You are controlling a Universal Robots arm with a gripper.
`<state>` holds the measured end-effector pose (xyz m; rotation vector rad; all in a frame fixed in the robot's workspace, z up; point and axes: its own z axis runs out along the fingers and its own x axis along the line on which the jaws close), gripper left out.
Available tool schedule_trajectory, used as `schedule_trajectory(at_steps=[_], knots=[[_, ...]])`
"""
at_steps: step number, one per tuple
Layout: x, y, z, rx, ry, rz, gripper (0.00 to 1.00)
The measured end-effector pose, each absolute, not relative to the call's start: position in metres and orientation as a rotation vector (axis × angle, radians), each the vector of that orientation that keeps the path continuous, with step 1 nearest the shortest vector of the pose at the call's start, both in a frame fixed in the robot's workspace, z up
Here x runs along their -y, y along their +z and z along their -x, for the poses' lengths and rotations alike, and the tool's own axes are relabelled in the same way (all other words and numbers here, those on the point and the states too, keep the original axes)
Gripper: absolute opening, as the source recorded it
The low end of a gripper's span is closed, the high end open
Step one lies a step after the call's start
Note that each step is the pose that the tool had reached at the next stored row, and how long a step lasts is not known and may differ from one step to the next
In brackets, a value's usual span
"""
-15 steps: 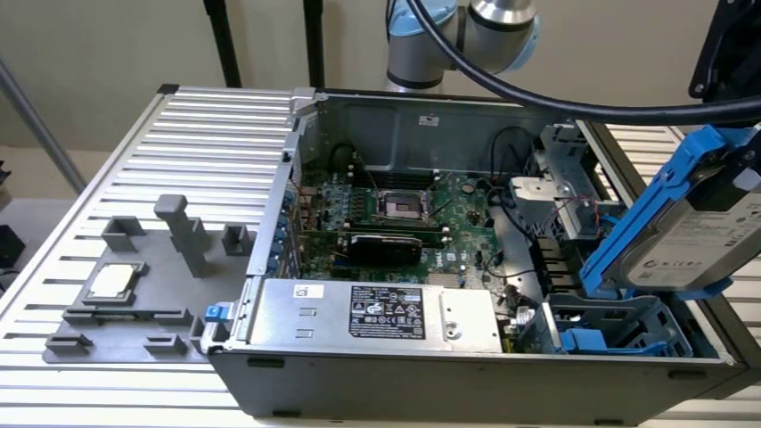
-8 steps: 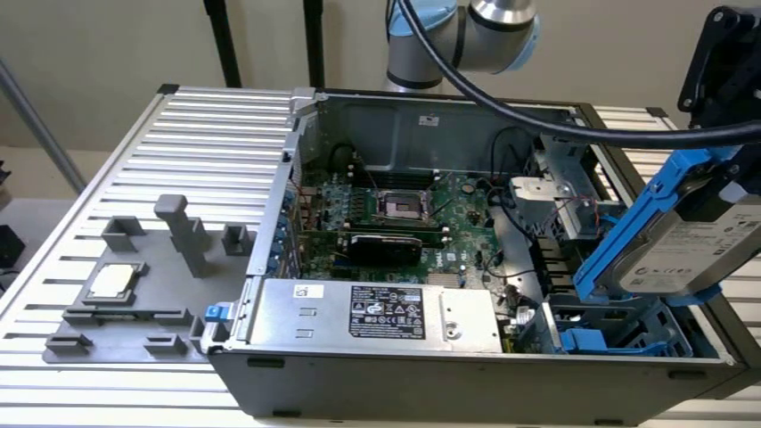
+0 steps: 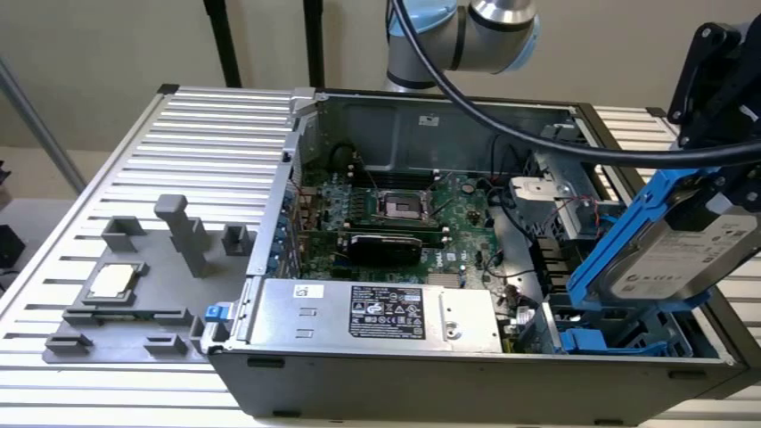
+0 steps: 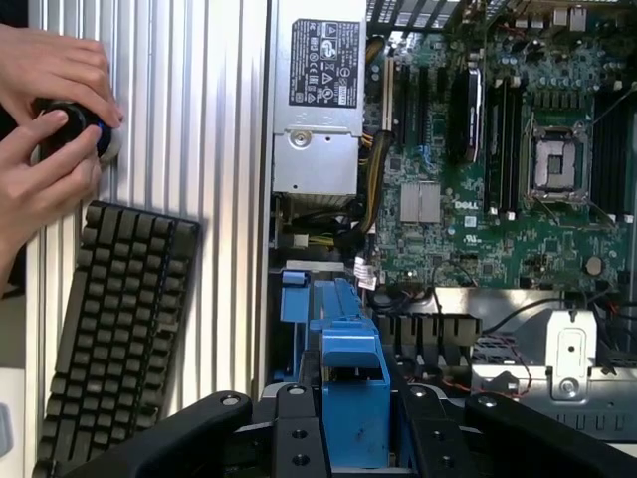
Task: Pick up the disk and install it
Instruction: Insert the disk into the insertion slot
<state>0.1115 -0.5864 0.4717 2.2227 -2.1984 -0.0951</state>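
Metal-bodied, probably heavy, stiff and shock-fragile, the disk (image 3: 683, 259) is hanging tilted; jaws are clamping its blue frame (image 4: 353, 383).

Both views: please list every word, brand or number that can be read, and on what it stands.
"DELL": white letters on the green motherboard.
Too small to read: the black label on the grey metal power supply box.
Too small to read: the white label on the silver-grey disk in a blue plastic frame.
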Motion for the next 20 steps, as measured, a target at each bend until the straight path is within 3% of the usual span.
schedule_trajectory(at_steps=[20], knots=[[0.586, 0.455, -0.111, 2.198, -0.095, -2.223, 0.33]])
